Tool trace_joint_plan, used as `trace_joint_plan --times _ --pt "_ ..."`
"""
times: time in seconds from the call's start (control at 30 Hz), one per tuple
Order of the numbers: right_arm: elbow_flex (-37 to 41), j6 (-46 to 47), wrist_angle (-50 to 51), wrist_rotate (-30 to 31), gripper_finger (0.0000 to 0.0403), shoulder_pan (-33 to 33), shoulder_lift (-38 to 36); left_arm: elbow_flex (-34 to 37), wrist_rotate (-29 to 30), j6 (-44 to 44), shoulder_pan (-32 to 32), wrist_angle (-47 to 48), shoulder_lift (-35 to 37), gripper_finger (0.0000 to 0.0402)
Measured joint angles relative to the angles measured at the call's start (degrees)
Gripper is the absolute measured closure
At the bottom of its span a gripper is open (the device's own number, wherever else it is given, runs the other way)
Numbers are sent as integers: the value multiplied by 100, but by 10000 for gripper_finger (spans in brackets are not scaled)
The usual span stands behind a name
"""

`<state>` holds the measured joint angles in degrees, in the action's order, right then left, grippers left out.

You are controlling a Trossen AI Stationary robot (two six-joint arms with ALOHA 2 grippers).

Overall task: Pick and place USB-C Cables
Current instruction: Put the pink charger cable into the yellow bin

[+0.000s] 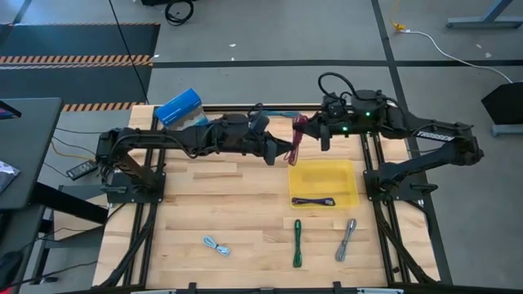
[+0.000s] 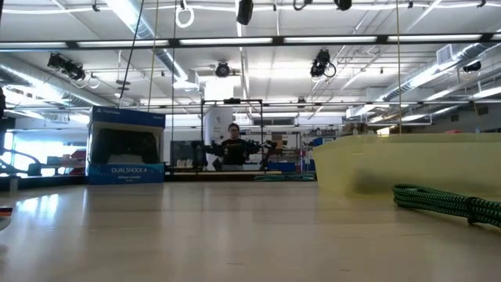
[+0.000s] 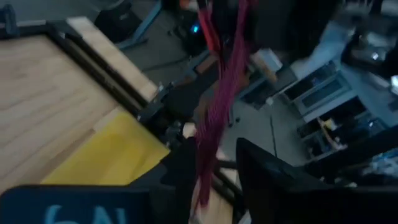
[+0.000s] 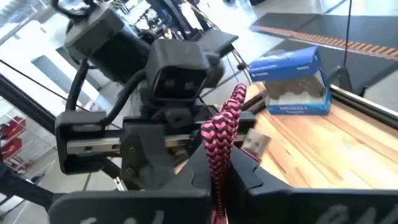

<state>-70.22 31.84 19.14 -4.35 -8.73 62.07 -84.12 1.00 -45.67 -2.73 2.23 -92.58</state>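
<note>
- Basically a mid-air handover: both arms meet above the far edge of the surface [image 1: 245, 212], just beyond the yellow tray [image 1: 324, 181], so the cable can pass from one hand to the other before going down.
- Yellow tray sits right of centre, directly near-side of the handover spot; judged as the drop target, since a dark purple cable [image 1: 313, 201] already lies in it, long axis left-right.
- Blue box [image 1: 178, 107] stands at the far left corner, out of the way.
- Left hand [image 1: 286, 155] reaches in from the left; the cable runs between its fingers, but I cannot tell if it grips or is letting go.
- Right hand [image 1: 304, 126] comes from the right and is closed on the maroon cable [image 1: 297, 140], pinched at the fingertips in the right wrist view.
- Maroon cable hangs between the hands, off the surface, long axis roughly far-near in the high view, upper end at the right hand, lower end at the left.
- Still on the near surface: green cable [image 1: 297, 242] pointing far-near, grey cable [image 1: 346, 239] slightly tilted, light blue cable [image 1: 216, 246] to the left, angled.
</note>
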Motion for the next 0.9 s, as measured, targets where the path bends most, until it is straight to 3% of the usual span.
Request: trace_joint_plan --times 0.2,0.43,0.7,0.9 --pt "-2 -490 1922 -223 389 35 -200 0 6 48 -76 963 134 240" --pt "4 -1428 4585 -139 389 204 -77 -2 11 141 -54 1745 243 224" --pt "408 -1857 4827 -346 389 373 334 -2 -103 25 147 1984 238 224" --pt "701 -1751 4432 -494 389 472 796 -2 -243 -168 455 3250 238 223"
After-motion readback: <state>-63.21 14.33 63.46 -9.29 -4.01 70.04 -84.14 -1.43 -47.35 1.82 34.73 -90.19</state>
